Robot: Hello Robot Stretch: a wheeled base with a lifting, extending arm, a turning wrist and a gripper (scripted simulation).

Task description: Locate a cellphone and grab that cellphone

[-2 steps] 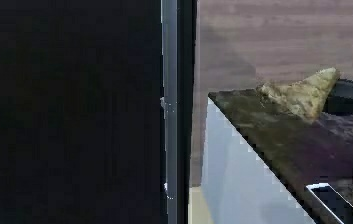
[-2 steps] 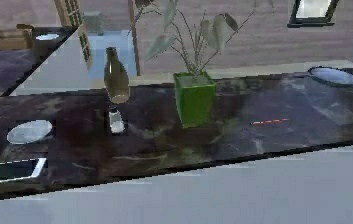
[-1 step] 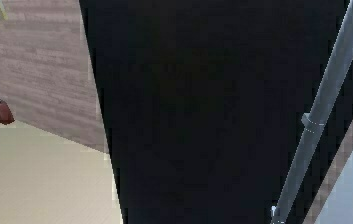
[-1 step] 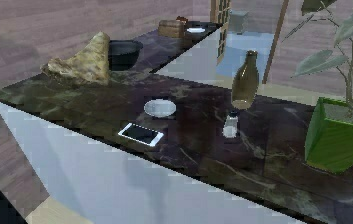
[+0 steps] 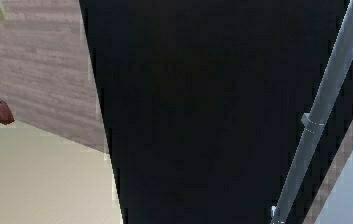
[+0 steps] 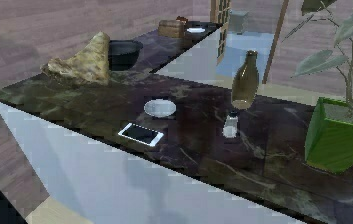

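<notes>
Cellphone (image 6: 141, 133): flat white-edged slab, dark screen, lying on dark counter (image 6: 74, 100) near white bowl (image 6: 160, 107). Hand state: cannot tell.

- Forward view: a black surface (image 5: 204, 110) across the middle is dark and featureless. The pale floor (image 5: 44, 185) at lower left is evenly bright.
- Arm side view: soft, even light. The dark countertop (image 6: 194, 130) carries a faint sheen, and its white front (image 6: 94, 165) at lower left is brightest.

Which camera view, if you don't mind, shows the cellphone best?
The arm side view: the cellphone lies flat near the front edge of the dark counter, beside a white dish. The forward view offers a dark panel and a grey post instead.
</notes>
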